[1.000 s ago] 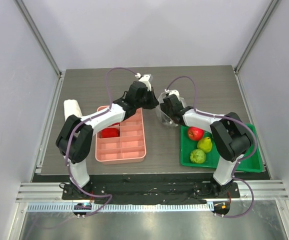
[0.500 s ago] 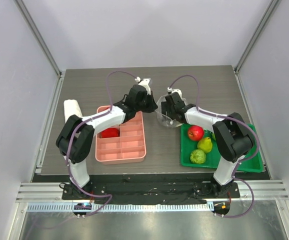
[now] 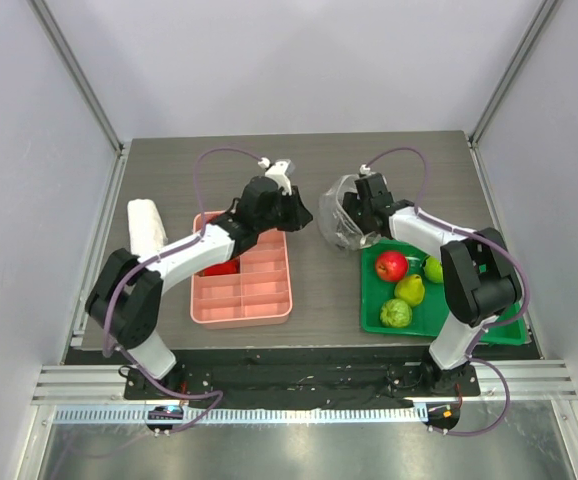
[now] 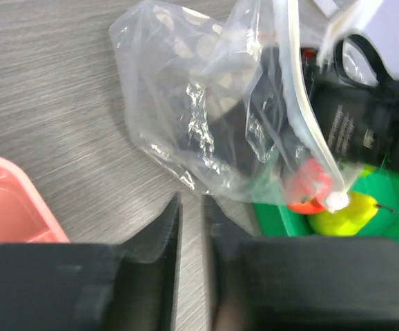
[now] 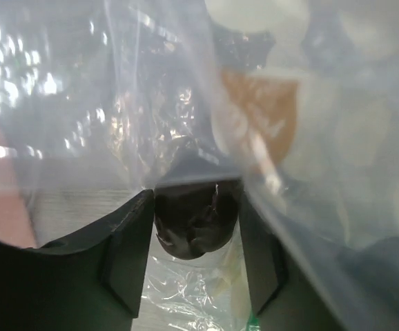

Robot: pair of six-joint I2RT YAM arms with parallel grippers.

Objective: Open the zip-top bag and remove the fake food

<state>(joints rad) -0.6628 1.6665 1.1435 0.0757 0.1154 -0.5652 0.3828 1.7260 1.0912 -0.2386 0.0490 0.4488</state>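
Locate the zip-top bag (image 3: 337, 222) on the far middle of the table (image 3: 169, 170), at the far-left corner of the green tray (image 3: 444, 318). In the left wrist view the bag (image 4: 199, 117) stands crumpled. Its zip strip curves down the right side and its lower edge overlaps the tray rim.

Check the right gripper (image 3: 357, 212), which is at the bag. In its own wrist view, the right gripper (image 5: 194, 196) shows its fingers apart with clear film draped across and between them. You cannot tell whether they pinch the plastic.

Check the left gripper (image 3: 304, 215). It is just left of the bag and apart from it, near the far-right corner of the pink divided tray (image 3: 241, 300). Its fingers (see the left wrist view) are slightly parted with only bare table between them, so the left gripper (image 4: 190, 203) grasps nothing.

Confirm the fake food in the green tray. The red apple (image 3: 391, 266), the pear (image 3: 409, 289) and the bumpy green fruit (image 3: 396, 313) lie close together at its left end
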